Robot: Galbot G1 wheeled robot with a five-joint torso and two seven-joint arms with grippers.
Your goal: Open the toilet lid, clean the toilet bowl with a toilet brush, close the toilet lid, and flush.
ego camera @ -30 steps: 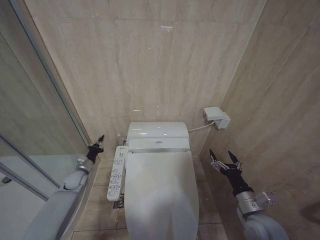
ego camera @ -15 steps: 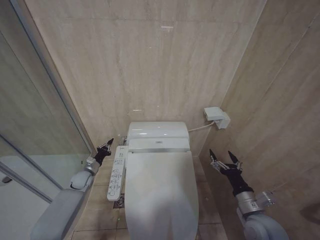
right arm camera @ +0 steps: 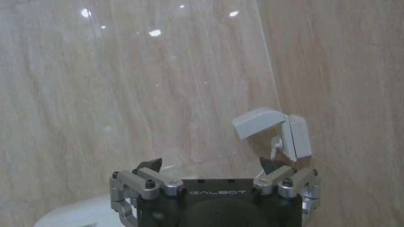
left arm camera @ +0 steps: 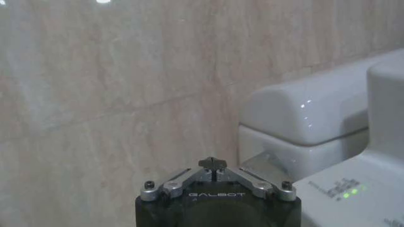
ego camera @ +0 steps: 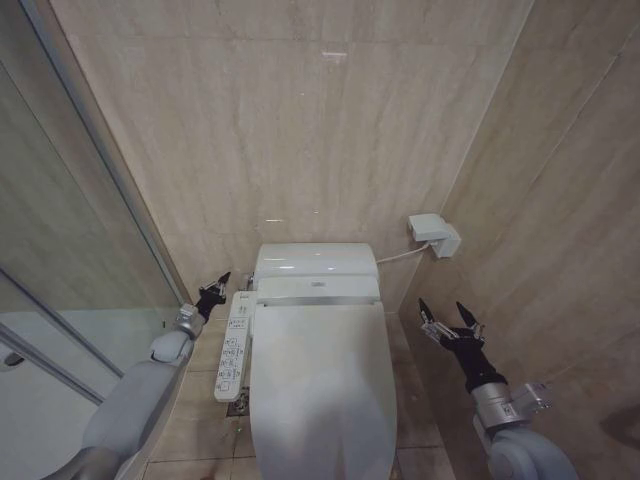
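The toilet lid [ego camera: 320,385] is a glossy white oval lying shut, and it hides the toilet bowl. A long white button panel [ego camera: 232,345] runs along the toilet's left side. My left gripper [ego camera: 217,287] is shut and holds nothing; it hovers just beyond the panel's far end, near the white tank [ego camera: 316,264]. In the left wrist view its fingertips [left arm camera: 213,164] meet in front of the tiled wall, left of the tank [left arm camera: 303,113], with the panel's green lights [left arm camera: 350,191] beside them. My right gripper [ego camera: 447,320] stands open and holds nothing, to the right of the lid. The toilet brush is out of view.
A glass shower partition [ego camera: 80,250] closes in the left side. Tiled walls stand close behind and to the right. A white wall box [ego camera: 433,235] with a hose sits right of the tank, also in the right wrist view [right arm camera: 275,130]. A floor drain [ego camera: 237,405] lies under the panel.
My left arm has swung from beside the glass partition toward the toilet, ending near the far end of the button panel. The right arm has not moved.
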